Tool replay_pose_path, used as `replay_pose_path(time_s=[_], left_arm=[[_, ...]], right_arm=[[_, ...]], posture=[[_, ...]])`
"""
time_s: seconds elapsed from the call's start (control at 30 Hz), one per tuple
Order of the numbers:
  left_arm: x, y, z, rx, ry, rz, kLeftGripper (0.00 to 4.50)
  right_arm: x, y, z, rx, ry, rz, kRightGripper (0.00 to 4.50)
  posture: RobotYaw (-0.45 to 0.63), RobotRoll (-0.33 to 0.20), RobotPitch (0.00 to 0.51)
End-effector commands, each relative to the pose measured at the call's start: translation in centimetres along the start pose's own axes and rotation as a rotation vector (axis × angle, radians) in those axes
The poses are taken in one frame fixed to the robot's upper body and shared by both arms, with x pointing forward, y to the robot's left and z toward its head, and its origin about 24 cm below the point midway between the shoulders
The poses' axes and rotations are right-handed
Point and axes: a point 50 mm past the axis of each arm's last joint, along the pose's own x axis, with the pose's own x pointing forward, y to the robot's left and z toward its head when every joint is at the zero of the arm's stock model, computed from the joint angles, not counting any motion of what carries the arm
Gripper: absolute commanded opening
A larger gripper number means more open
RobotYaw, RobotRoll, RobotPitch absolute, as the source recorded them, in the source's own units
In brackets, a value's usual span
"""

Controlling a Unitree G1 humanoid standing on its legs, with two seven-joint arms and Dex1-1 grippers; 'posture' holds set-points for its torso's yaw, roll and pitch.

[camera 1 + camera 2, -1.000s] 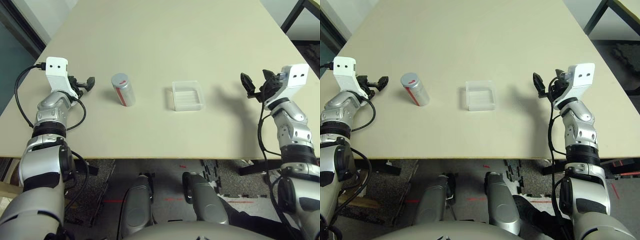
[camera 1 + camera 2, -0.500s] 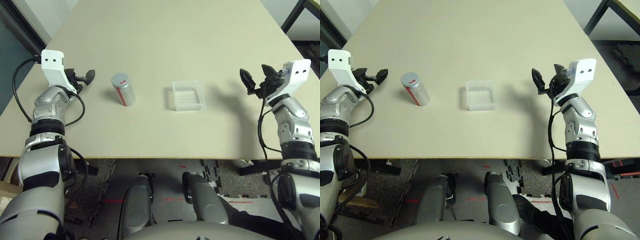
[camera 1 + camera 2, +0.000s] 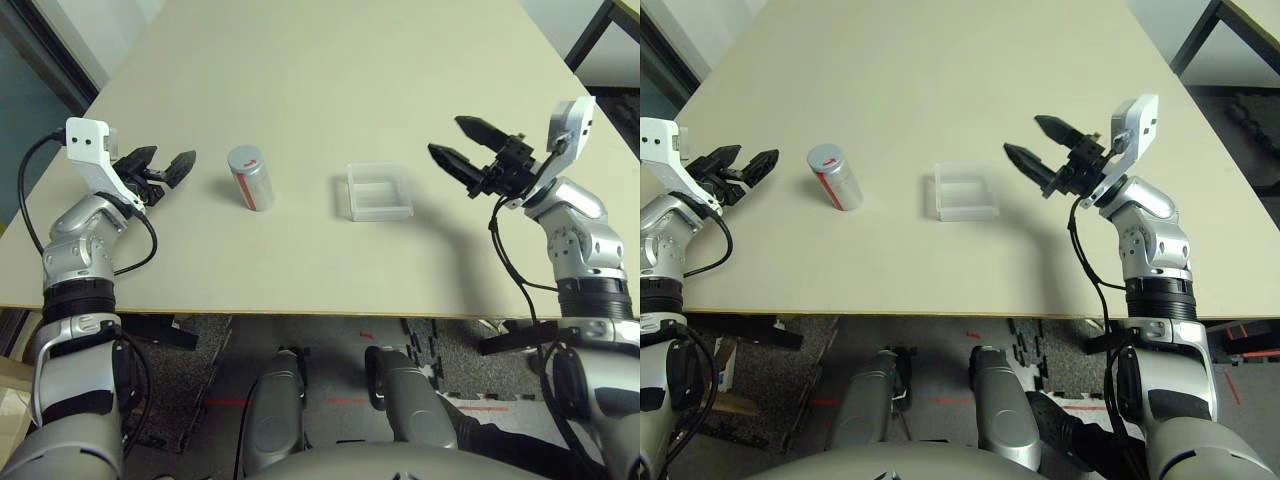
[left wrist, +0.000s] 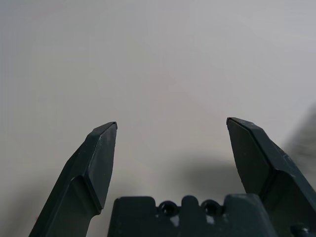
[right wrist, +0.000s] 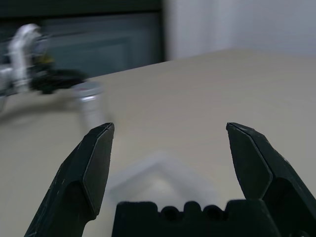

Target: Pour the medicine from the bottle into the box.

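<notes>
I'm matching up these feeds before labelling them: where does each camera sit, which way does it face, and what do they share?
Head views: both eyes look down over the table; silver arms at both sides, bottle left of box.
Left wrist: along the open left tool at bare tabletop.
Right wrist: along the open right tool toward box and bottle.
Shared: right wrist and head views show bottle, box and left tool.

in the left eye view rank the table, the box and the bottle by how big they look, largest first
1. table
2. box
3. bottle, standing upright; it looks only slightly smaller than the box.
</notes>
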Motion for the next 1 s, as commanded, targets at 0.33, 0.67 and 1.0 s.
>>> replay_pose_path(time_s=[0.33, 0.67, 1.0], left_arm=[[-1.5, -3.1, -1.2, -0.017, 0.047, -0.212, 4.45], [-2.7, -5.1, -2.7, 0.003, 0.095, -0.281, 4.45], [-1.2, -6.6, -3.3, 0.024, 0.011, -0.171, 4.45]], right_arm=[[0.0, 2.5, -1.3, -0.012, 0.158, 0.217, 4.5], [0.3, 1.9, -2.0, -0.026, 0.191, 0.208, 4.5], [0.6, 1.1, -2.3, -0.032, 0.183, 0.16, 4.5]], posture=[[-0.06, 0.0, 0.11], [-0.04, 0.0, 0.126], [-0.04, 0.0, 0.141]])
